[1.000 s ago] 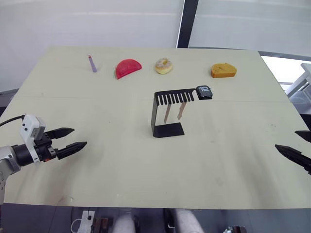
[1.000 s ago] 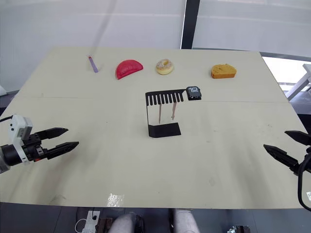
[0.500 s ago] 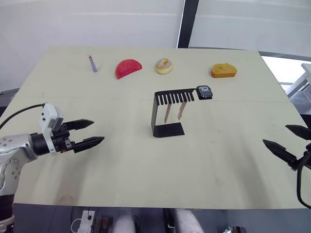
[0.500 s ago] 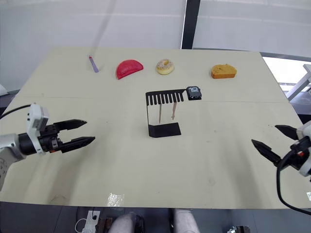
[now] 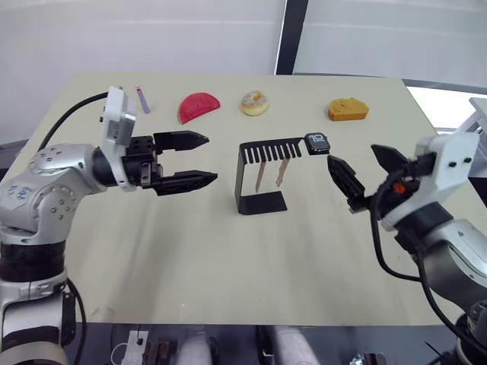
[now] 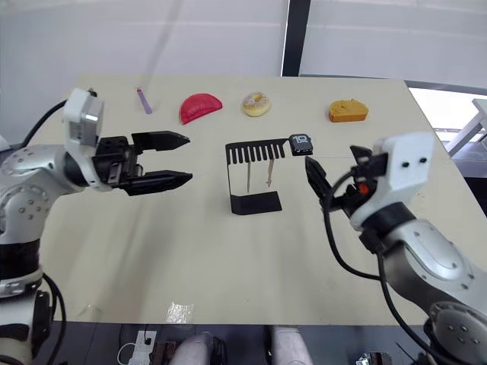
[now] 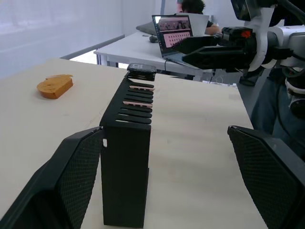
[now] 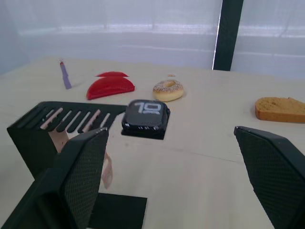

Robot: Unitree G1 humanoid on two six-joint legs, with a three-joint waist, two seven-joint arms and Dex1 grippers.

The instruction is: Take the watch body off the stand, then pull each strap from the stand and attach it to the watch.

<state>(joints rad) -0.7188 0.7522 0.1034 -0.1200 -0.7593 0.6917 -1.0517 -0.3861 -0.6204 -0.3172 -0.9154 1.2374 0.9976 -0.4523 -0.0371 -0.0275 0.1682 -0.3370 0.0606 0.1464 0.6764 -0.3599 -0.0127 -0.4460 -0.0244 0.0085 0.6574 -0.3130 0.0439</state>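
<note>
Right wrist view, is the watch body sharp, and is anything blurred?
Right wrist view: watch body sharp, its light digits readable; the gripper's own fingers are sharp too. Left wrist view: stand sharp, the laptop behind soft.

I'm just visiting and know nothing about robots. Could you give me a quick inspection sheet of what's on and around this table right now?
Surface: pale table, flat, with a seam across it.
Job's things: black stand upright mid-table; watch body sitting on the stand's ring end; two pink straps hanging from the comb slots.
Clutter: along the far edge, purple stick, red half-round piece, doughnut, bread slice.
Grippers: left gripper open, level with the stand's back; right gripper open, beside the watch body; both empty.
Cables: black cable on the left arm; black cable looping from the right arm.
Surroundings: laptop on another desk; a person seated behind it.
</note>
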